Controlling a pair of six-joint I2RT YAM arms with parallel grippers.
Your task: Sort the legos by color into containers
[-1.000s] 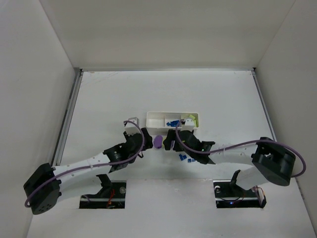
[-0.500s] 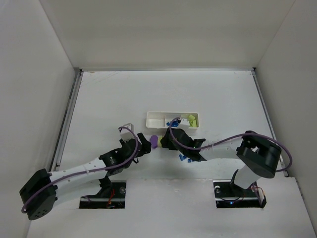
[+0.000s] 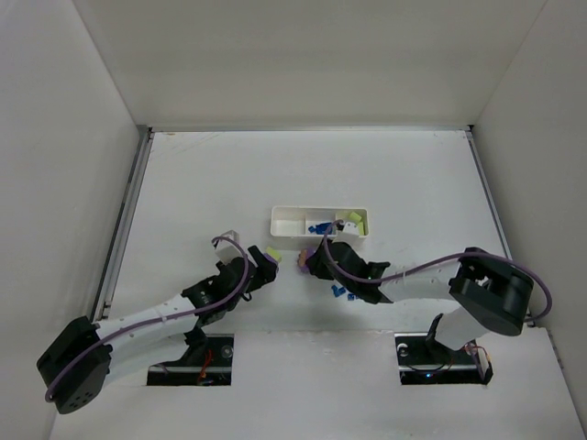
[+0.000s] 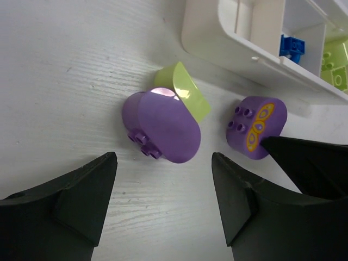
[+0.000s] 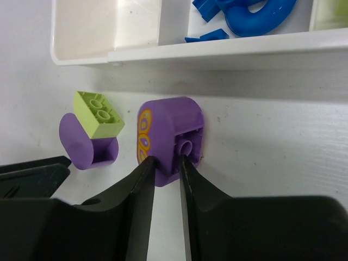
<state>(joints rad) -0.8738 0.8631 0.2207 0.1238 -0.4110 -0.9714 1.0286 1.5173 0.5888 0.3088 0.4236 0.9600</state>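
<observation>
- On the table (image 3: 413,174), just at 6 o'clock of the white tray (image 5: 217,51), the patterned purple piece (image 5: 171,136) is being closed on by the right gripper (image 5: 165,163). The jaws are narrow and closing on one thin underside wall, probably the only edge slim enough to grip.
- The piece is being kept on its side. It is rounded and glossy, with a yellow-orange oval print on one face and a hollow base with a single tube.
- At 9 o'clock of it, apart, a plain purple piece (image 4: 163,128) is being left with a yellow-green block (image 4: 182,89) stuck to it. This pair will likely need splitting before sorting.
- The left gripper (image 4: 163,168) is being held wide at 6 o'clock of that pair, touching nothing, seemingly lined up on it.
- The blue pieces (image 5: 239,11) are being kept in the middle compartment. No purple is being seen in the tray.
</observation>
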